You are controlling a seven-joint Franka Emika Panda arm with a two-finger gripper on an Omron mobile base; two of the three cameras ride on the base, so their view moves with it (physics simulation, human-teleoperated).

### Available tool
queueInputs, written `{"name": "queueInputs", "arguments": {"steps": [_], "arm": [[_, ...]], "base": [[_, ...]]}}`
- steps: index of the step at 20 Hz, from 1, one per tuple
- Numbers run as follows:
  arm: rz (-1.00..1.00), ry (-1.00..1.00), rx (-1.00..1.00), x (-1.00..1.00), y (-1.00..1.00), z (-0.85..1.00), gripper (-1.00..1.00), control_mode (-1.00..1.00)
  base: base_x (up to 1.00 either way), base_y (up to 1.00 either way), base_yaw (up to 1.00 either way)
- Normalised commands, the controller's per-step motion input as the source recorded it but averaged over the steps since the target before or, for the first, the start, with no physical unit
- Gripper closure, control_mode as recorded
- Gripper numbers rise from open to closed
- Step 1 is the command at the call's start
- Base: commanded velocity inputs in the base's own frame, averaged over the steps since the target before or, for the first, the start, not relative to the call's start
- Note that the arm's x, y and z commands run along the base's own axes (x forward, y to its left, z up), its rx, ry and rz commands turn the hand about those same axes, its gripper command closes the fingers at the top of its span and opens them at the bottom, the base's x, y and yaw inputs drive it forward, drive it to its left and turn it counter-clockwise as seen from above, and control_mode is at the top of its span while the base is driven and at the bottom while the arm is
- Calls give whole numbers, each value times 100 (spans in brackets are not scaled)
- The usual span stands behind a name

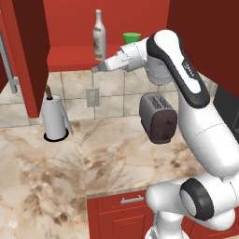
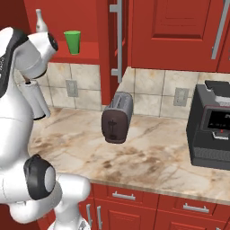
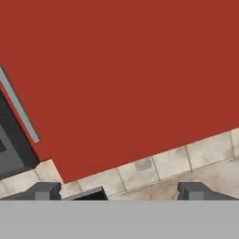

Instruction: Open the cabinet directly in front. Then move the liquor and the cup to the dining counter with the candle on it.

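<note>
Cabinet [image 1: 28, 56] is open: doors swung wide, shelf exposed. So you're on step two, going for the first pick.

Liquor [image 1: 98, 35] stands upright on the shelf, roughly 11 o'clock from the wrist in the left base view. Cup [image 1: 132, 38] sits just beside it, at 3 o'clock of the bottle, upright, partly hidden behind the arm. In the right base view the cup [image 2: 72, 42] is fully clear and the bottle [image 2: 40, 21] is at its 10 o'clock.

Gripper [image 3: 119, 191] fingers are spread wide, nothing between them. The hand view shows the two tips with tile and red door panel beyond, no bottle or cup, so the hand isn't lined up on either yet. In the left base view the hand end sits just below the shelf edge, under the bottle.

Next move, my read: raise and re-aim the hand to shelf height, square it on the bottle body, then close. Watch the shelf lip and the neighbouring cup; a sideways approach could knock it. Toaster [image 1: 158, 116] and paper-towel roll [image 1: 55, 119] on the worktop stay out of the path.
</note>
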Motion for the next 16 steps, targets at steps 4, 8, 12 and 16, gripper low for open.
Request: {"name": "queueInputs", "arguments": {"steps": [4,8,12,16], "arm": [[-88,0,0,0,-35,0,-100,-100],[-83,13,-13,0,-22,9,-100,-100],[-57,26,-18,0,-8,34,-100,-100],[-8,17,-18,14,17,13,-100,-100]], "base": [[0,0,0],[0,0,0],[0,0,0],[0,0,0]]}}
